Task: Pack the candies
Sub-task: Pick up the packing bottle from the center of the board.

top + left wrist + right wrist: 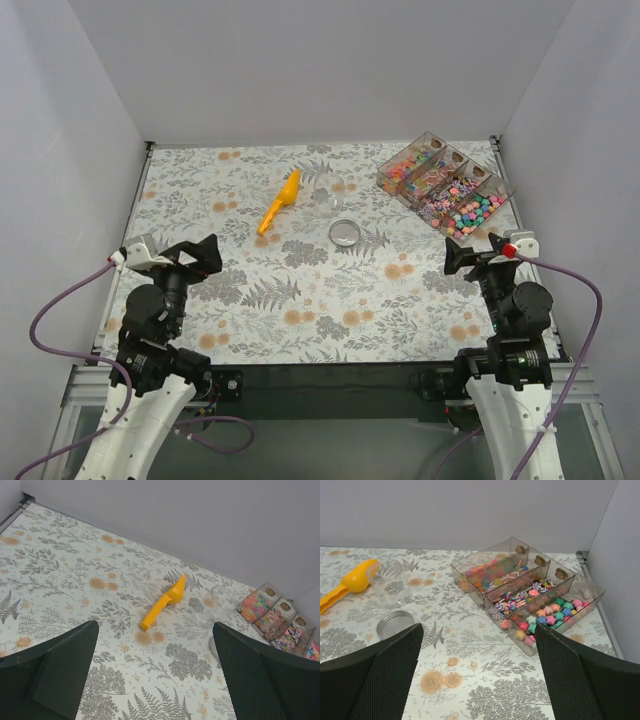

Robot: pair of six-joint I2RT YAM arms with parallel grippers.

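While hanging high over the near edge of the flowered cloth (300,290), gripping nothing on either side. On the left gripper (188,256), jaws spread as wide as can be, with the orange scoop on the cloth showing between the black fingers (55,675). On the right gripper (478,250), the same wide spread, empty, touching nothing on the table.

Candies (547,615) all at the far right corner, sorted into four long clear boxes (485,560) set side by side at a slant, wall against wall. Nearest box filled with chunky pink, green, blue and orange pieces; next one with small striped and mixed bits; the two farther ones with orange, pink and mixed colours. Boxes beyond the right gripper and well apart from it.

Toward the middle of the far half, an orange scoop (279,202) lying flat, handle pointing back toward the left arm, bowl end just beside a clear jar (326,190). Nearer than the jar and apart from it, a round silver lid (344,233) flat on the cloth.
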